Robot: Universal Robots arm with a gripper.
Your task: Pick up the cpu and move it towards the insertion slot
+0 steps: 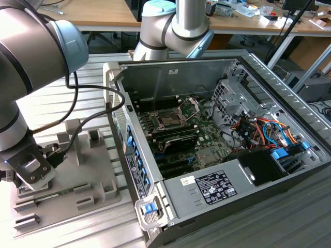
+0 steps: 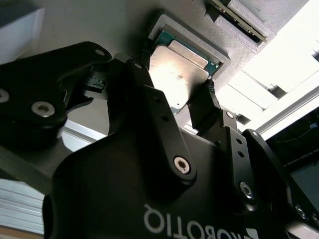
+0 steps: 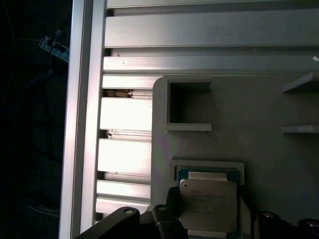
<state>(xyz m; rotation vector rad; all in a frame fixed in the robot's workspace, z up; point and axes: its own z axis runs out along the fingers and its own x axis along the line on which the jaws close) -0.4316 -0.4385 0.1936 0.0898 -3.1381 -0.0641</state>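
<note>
Grasp step: gripper [image 2: 175,74] fingers [image 2: 154,109] are pinching the cpu [image 3: 207,204] seated in the grey tray [image 3: 249,124] recess, apparently needing a level lift.

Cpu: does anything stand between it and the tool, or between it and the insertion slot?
Nothing visible separates the tool from the cpu. Toward the insertion slot, the computer case wall rises beside the grey tray.

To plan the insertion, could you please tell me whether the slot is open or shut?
Open: the bracket stands hinged up beside the slot, whose dark square lies bare.
</note>
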